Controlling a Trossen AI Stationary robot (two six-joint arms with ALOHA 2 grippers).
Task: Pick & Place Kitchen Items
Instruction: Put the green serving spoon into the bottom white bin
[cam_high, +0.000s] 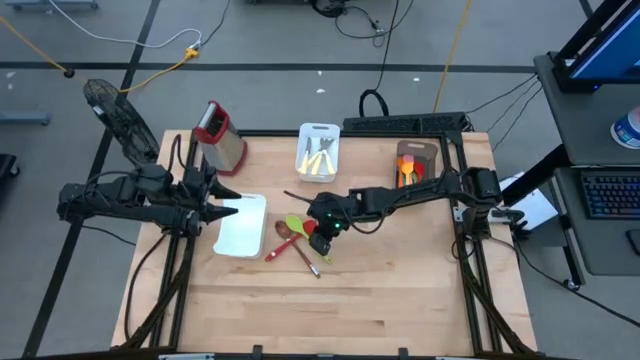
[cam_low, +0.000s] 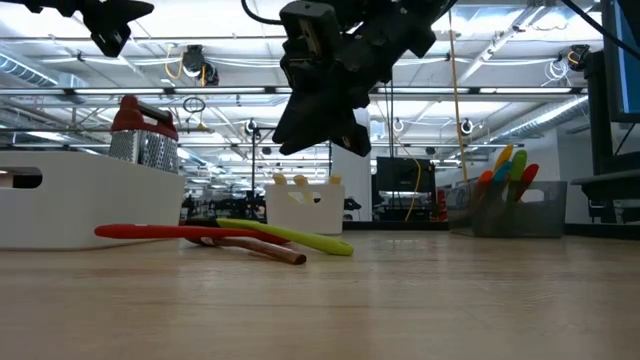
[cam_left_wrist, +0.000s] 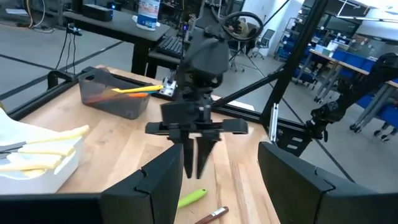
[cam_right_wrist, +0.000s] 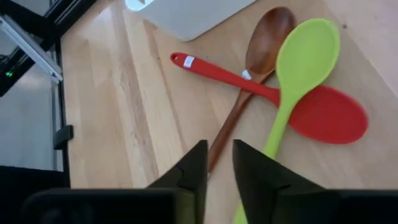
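Right tool hangs above the centre of the pale wooden counter, its two dark fingers drawn nearly together with only a slim gap and nothing held between them. Directly beneath it, at frame centre in the high view, lie three loose utensils in a crossed heap: a lime-green silicone spoon, a red silicone spoon and a dark brown wooden spoon. In the right wrist view the green handle passes over the red one and the red handle crosses over the wooden one, so all three touch. A white rectangular tray sits just left of the heap, its corner close to the red handle tip. Left tool rests over that tray at the centre left of the high view, fingers about half open and empty in the left wrist view. A steel box grater with a red top stands at upper left of the counter. A second white tray at upper centre holds pale wooden-handled utensils. A brown tray at upper right holds orange and yellow utensils. A black desk fan stands off the counter's upper left corner.
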